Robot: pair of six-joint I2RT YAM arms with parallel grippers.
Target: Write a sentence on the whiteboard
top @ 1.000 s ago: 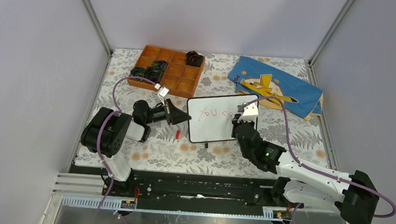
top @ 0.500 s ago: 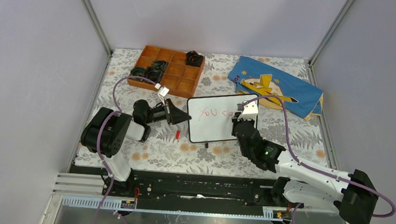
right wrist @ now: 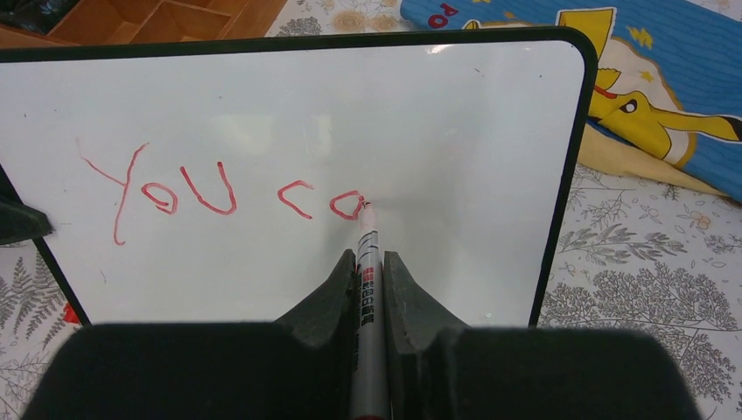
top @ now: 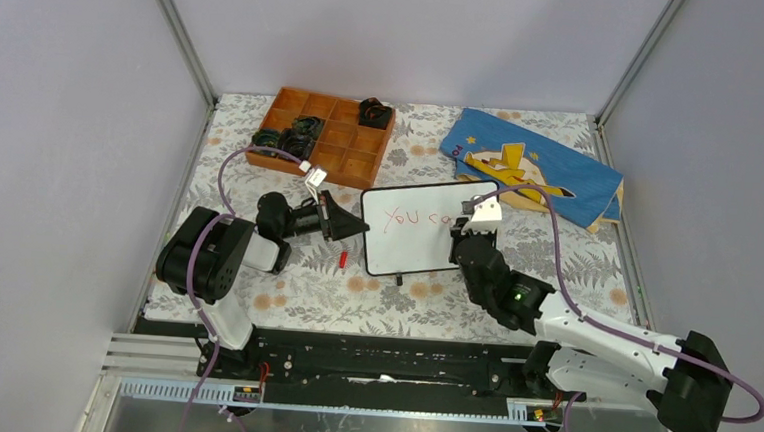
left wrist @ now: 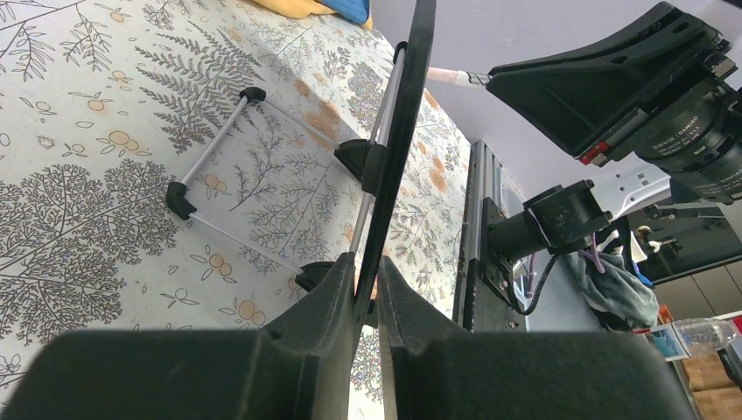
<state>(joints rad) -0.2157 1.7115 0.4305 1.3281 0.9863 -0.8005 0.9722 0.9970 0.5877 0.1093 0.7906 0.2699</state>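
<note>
The whiteboard (top: 406, 246) stands tilted mid-table; it fills the right wrist view (right wrist: 455, 114) and shows edge-on in the left wrist view (left wrist: 404, 105). Red writing (right wrist: 175, 194) on it reads "You c" plus a small loop. My left gripper (top: 360, 227) is shut on the board's left edge, which passes between its jaws (left wrist: 367, 282). My right gripper (top: 463, 243) is shut on a silver marker (right wrist: 368, 284), seen between its jaws (right wrist: 369, 267). The marker tip touches the board at the right side of the loop.
A red marker cap (top: 342, 260) lies on the floral mat by the board's lower left corner. An orange compartment tray (top: 342, 148) with black items sits at the back left. A blue cloth with a yellow figure (top: 541, 171) lies at the back right. The board's wire stand (left wrist: 214, 188) rests behind it.
The marker tip has moved a little to the right along the board. The small red loop was already there after the "c". The left gripper and board have not moved.
</note>
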